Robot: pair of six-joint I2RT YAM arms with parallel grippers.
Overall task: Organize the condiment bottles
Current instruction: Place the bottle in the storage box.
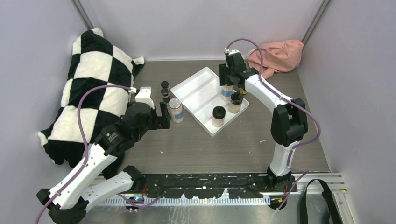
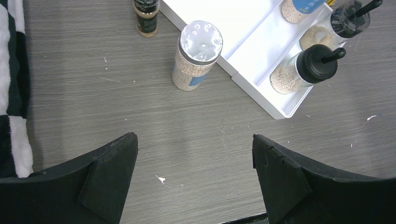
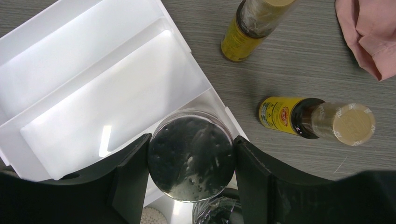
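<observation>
My right gripper point(image 1: 229, 77) point(image 3: 190, 154) is shut on a silver-lidded, blue-labelled jar point(image 1: 227, 92) point(image 3: 191, 158), holding it upright at the far end of the white tray's point(image 1: 196, 88) point(image 3: 93, 93) right compartment. Two tan black-capped jars point(image 1: 218, 115) point(image 1: 235, 102) stand in that compartment nearer me. A second silver-lidded jar point(image 1: 175, 110) point(image 2: 198, 53) stands on the table left of the tray. My left gripper point(image 1: 163, 114) point(image 2: 194, 140) is open high above the table, holding nothing. Two tiny dark bottles point(image 1: 165, 85) point(image 1: 165, 94) stand behind that jar. Two amber bottles point(image 3: 254, 25) point(image 3: 308, 119) are on the table right of the tray.
A black-and-white checkered cushion point(image 1: 88, 79) fills the left side against the wall. A pink cloth point(image 1: 278, 53) point(image 3: 369, 32) lies in the back right corner, close to the amber bottles. The tray's left compartment point(image 2: 243, 28) holds nothing.
</observation>
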